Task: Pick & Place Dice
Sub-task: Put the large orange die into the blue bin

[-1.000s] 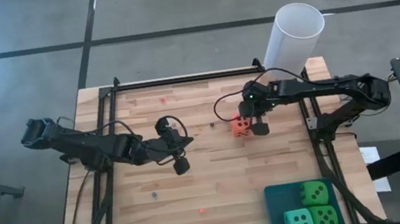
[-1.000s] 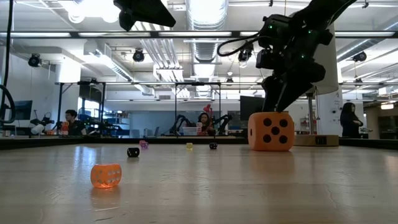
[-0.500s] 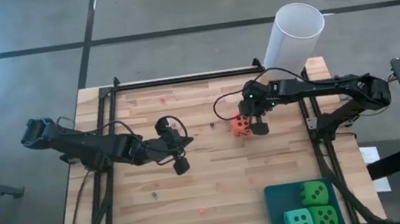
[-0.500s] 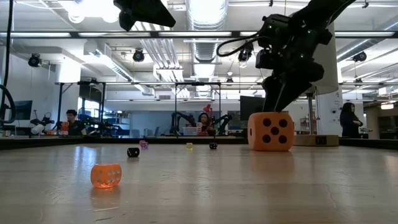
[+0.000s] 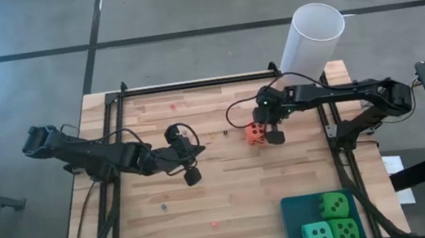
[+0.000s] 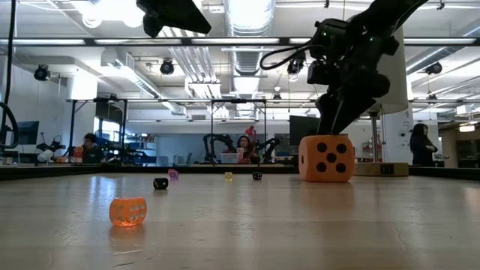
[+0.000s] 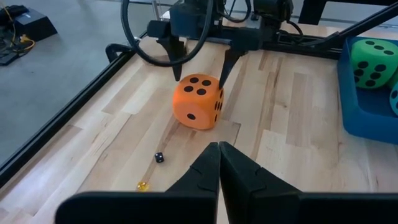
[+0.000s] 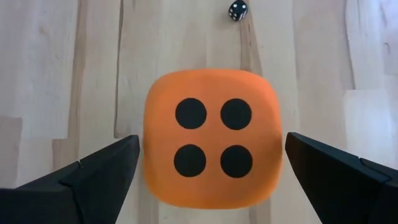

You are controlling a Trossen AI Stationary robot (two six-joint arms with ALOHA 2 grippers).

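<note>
The orange-red die [image 5: 256, 134] rests on its bottom face on the wooden table, four pips up [image 8: 211, 146]. My right gripper [image 5: 263, 129] hangs over it, pointing steeply down and open. Its fingers stand on either side of the die's upper part [image 7: 198, 101], and narrow gaps show in the right wrist view. My left gripper [image 5: 192, 175] is shut with nothing in it, raised above the table's middle left and pointing toward the die. Two bright green dice [image 5: 336, 204] and a turquoise one [image 5: 318, 235] lie in the teal tray [image 5: 290, 207] at the near right corner.
A tall white cylinder [image 5: 313, 40] stands at the far right corner. Tiny dice are scattered on the table: a black one [image 7: 159, 157] near the big die and an orange one [image 6: 127, 211] nearer the front. Black frame rails [image 5: 191, 83] border the table. People sit in the room behind.
</note>
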